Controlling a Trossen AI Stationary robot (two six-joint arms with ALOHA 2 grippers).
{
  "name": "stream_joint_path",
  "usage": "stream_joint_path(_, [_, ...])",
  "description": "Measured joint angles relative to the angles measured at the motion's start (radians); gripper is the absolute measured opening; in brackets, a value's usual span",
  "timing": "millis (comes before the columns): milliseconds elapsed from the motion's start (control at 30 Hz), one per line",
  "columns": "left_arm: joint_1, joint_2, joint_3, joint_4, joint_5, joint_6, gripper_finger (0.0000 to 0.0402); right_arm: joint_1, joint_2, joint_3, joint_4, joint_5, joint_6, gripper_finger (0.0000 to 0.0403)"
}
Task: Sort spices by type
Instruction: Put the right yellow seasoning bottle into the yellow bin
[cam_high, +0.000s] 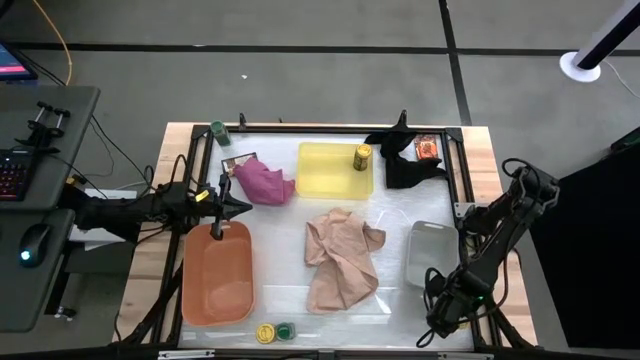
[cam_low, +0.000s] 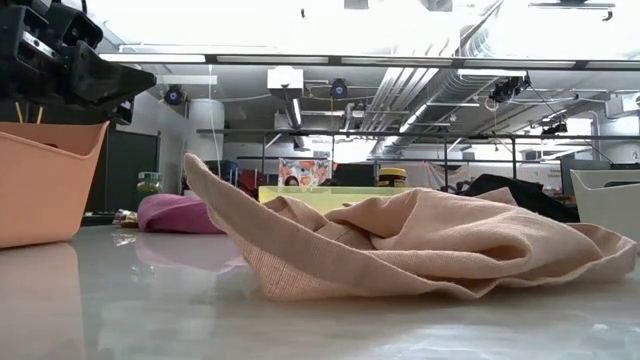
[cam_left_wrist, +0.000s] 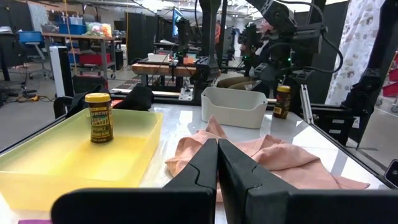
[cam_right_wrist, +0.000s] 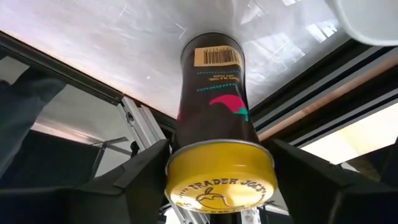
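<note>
At lower right of the high view, the right gripper (cam_right_wrist: 221, 186) stood over the table's edge rail, just beside the grey tray (cam_high: 412, 255). In the right wrist view its jaws sat against both sides of the yellow-lid jar (cam_right_wrist: 214, 93), clamped at the lid as far as I could judge.

Left gripper (cam_left_wrist: 217, 146), fingers together, waited over the upper end of the orange tray (cam_high: 190, 290).

Findings, my judgement:
- Grip was high on the jar, so the body could swing; confirm firm hold, then lift straight up.
- Likely destination: yellow tray (cam_high: 320, 185), w/ a matching jar (cam_high: 362, 157) already in it.
- Carry high enough to clear the tan cloth (cam_high: 340, 260) en route.
- Set down upright, apart from the other jar.
</note>
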Motion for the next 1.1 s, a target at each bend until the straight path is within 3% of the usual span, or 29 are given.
stream_joint_path(100, [0.0, 0.0, 0.0, 0.0, 0.0, 0.0, 0.0, 0.0, 0.0, 0.02, -0.01, -0.007, -0.011, 0.0222])
stream_joint_path(300, [0.0, 0.0, 0.0, 0.0, 0.0, 0.0, 0.0, -0.023, 0.0, 0.207, -0.045, -0.058, -0.105, 0.0222])
stream_joint_path(433, [0.0, 0.0, 0.0, 0.0, 0.0, 0.0, 0.0, -0.121, -0.003, 0.382, -0.038, 0.047, -0.218, 0.0222])
stream_joint_path(567, [0.0, 0.0, 0.0, 0.0, 0.0, 0.0, 0.0, -0.333, -0.003, 0.508, -0.093, 0.24, -0.421, 0.0222])
stream_joint_path(800, [0.0, 0.0, 0.0, 0.0, 0.0, 0.0, 0.0, -0.842, -0.003, 0.622, -0.166, 0.467, -0.857, 0.0222])
stream_joint_path(967, [0.0, 0.0, 0.0, 0.0, 0.0, 0.0, 0.0, -1.124, 0.017, 0.626, -0.258, 0.504, -0.969, 0.0222])
stream_joint_path(1100, [0.0, 0.0, 0.0, 0.0, 0.0, 0.0, 0.0, -1.234, 0.09, 0.626, -0.347, 0.47, -1.017, 0.0222])
